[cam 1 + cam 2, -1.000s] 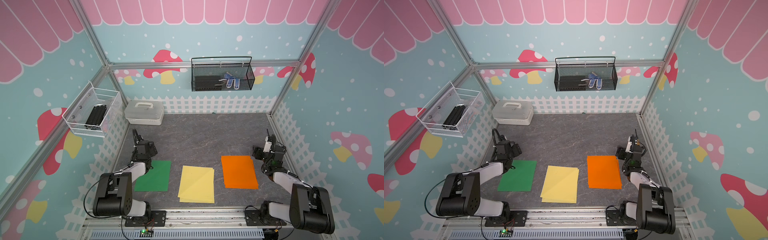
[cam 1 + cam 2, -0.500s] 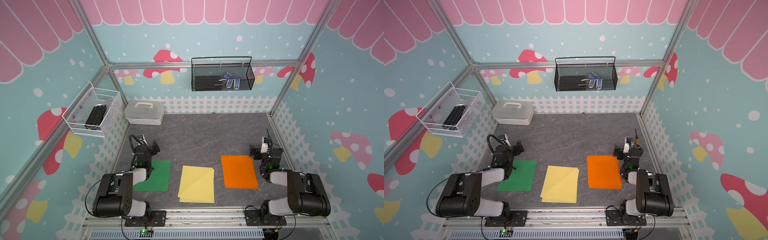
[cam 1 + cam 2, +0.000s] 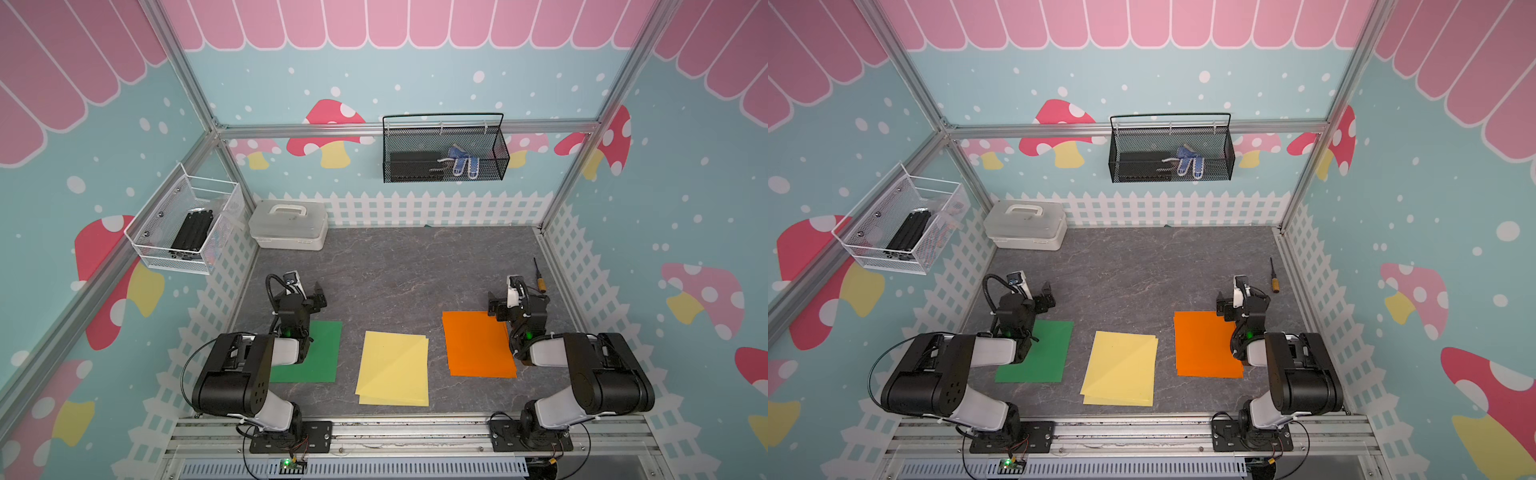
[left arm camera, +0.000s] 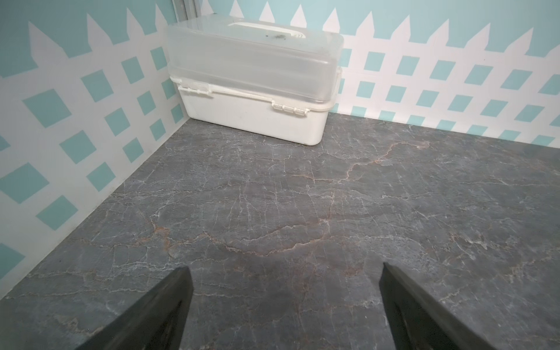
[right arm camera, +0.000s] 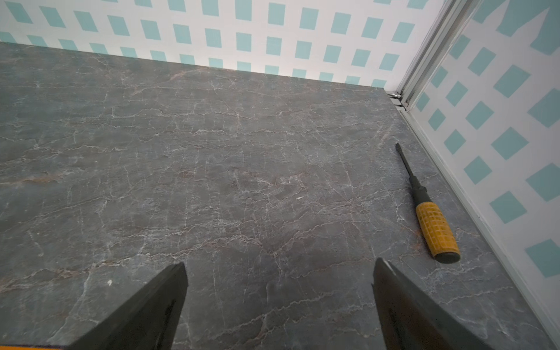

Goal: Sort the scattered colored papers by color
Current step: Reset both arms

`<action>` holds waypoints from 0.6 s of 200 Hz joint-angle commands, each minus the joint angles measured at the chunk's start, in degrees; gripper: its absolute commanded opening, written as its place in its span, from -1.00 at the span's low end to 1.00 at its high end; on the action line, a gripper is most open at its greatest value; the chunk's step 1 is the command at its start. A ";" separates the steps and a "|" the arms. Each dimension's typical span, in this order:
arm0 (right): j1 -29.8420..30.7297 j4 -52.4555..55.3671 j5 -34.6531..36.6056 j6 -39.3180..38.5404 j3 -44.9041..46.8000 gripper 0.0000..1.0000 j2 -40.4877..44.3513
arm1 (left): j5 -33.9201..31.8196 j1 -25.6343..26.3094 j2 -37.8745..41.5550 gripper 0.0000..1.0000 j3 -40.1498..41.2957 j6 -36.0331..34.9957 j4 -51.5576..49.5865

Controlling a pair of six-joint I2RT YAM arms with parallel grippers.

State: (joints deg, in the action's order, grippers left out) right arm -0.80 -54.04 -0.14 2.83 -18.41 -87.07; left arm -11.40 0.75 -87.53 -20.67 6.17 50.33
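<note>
Three piles of colored papers lie flat in a row near the front of the grey floor, in both top views: dark green on the left, pale yellow in the middle with two sheets slightly fanned, bright orange on the right. My left gripper hovers open just behind the green sheet, with only bare floor between its fingers. My right gripper is open and empty at the orange sheet's far right corner. The left forearm covers part of the green sheet.
A white lidded plastic box stands in the back left corner. A yellow-handled screwdriver lies by the right wall. A black wire basket and a white one hang on the walls.
Both elbows have shifted forward and both grippers have drawn slightly toward the centre. The three paper piles have not moved.
</note>
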 commanded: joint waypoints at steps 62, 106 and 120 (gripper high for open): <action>-0.10 -0.10 1.02 -1.86 -0.92 0.98 0.34 | 0.19 -0.28 0.23 0.98 -0.90 -0.90 0.93; -0.36 0.70 0.95 -1.33 -1.71 0.97 -0.22 | 0.20 -0.25 0.15 0.98 -1.04 -0.93 0.62; -0.96 1.59 0.48 -0.81 -2.26 0.97 -0.38 | 0.17 -0.32 0.08 0.98 -1.04 -0.92 0.66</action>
State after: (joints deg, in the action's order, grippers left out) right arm -1.04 -52.99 0.38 2.39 -18.85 -87.00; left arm -11.35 0.73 -87.53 -20.69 6.15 50.22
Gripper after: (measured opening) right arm 0.986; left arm 0.990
